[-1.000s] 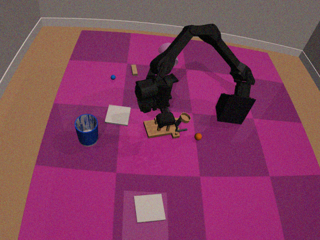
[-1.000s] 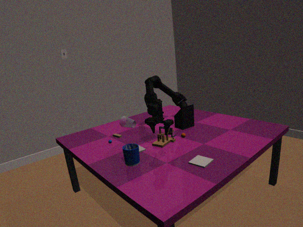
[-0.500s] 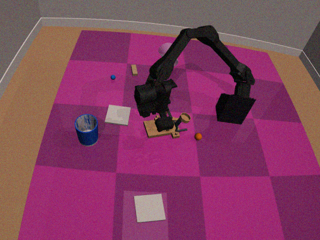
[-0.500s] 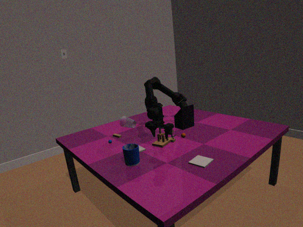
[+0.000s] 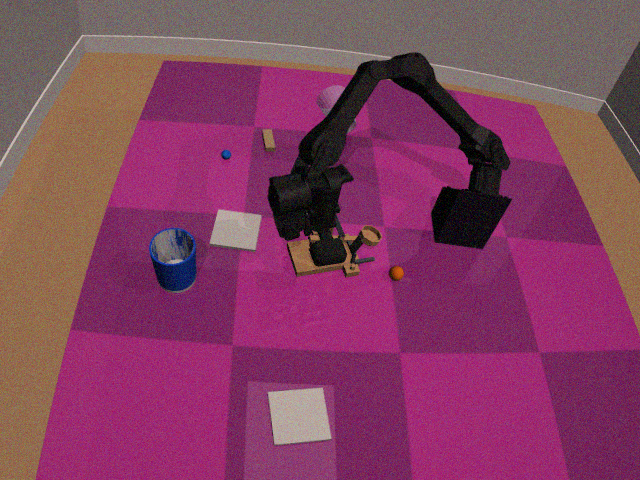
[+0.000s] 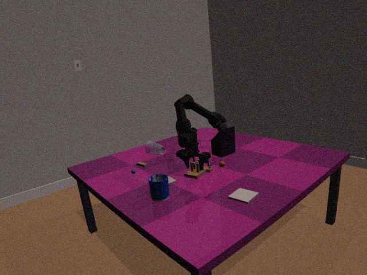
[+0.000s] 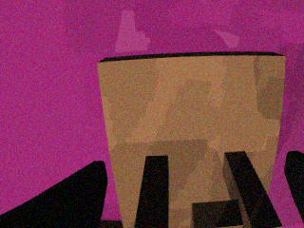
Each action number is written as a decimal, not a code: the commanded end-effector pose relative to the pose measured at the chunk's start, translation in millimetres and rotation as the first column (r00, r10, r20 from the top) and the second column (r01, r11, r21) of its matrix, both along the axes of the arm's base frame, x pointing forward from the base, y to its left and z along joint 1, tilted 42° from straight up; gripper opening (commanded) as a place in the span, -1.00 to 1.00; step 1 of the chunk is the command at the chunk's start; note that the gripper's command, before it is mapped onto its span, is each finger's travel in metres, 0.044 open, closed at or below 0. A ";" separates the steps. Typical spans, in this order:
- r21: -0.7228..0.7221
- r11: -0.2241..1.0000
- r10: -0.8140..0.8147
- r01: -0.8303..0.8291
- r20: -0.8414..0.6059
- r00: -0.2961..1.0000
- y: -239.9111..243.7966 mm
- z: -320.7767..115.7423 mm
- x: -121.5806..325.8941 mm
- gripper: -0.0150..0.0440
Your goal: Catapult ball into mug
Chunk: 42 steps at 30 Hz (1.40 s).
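Fingers wide apart and nothing gripped, my black gripper straddled the flat wooden catapult. Its round wooden cup sat empty at the right. Just right of the frame lay the small orange ball, not yet loaded; the tall blue mug stood left. I judged this the aiming step: next, close on the base's sides and turn it gently, clear of the uprights.

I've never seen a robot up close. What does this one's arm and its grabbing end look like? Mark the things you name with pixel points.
The arm [image 5: 356, 100] [image 6: 180, 113] is matte black all over, with chunky rounded joints between slim links, on a boxy black base. The end effector [image 7: 199, 167] is black too, with two fingers that narrow toward blunt, rounded tips. I can make out no cables or markings.
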State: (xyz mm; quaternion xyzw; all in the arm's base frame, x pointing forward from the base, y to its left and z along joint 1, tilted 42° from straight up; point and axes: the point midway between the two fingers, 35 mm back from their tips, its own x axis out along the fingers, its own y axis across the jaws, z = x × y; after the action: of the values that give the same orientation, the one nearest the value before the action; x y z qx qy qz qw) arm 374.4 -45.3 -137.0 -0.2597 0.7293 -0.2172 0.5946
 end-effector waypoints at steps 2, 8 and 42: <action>0.000 1.000 0.000 0.000 0.001 1.000 0.3 0.3 0.3 0.38; 0.000 1.000 0.000 0.000 0.001 1.000 0.3 0.3 0.3 -0.09; -0.001 1.000 0.005 -0.005 0.000 1.000 12.3 14.2 6.4 -0.49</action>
State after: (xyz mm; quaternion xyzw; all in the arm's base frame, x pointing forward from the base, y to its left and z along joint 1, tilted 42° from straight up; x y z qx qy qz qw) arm 378.5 -32.6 -121.8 -0.2571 0.7330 -0.2186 0.5905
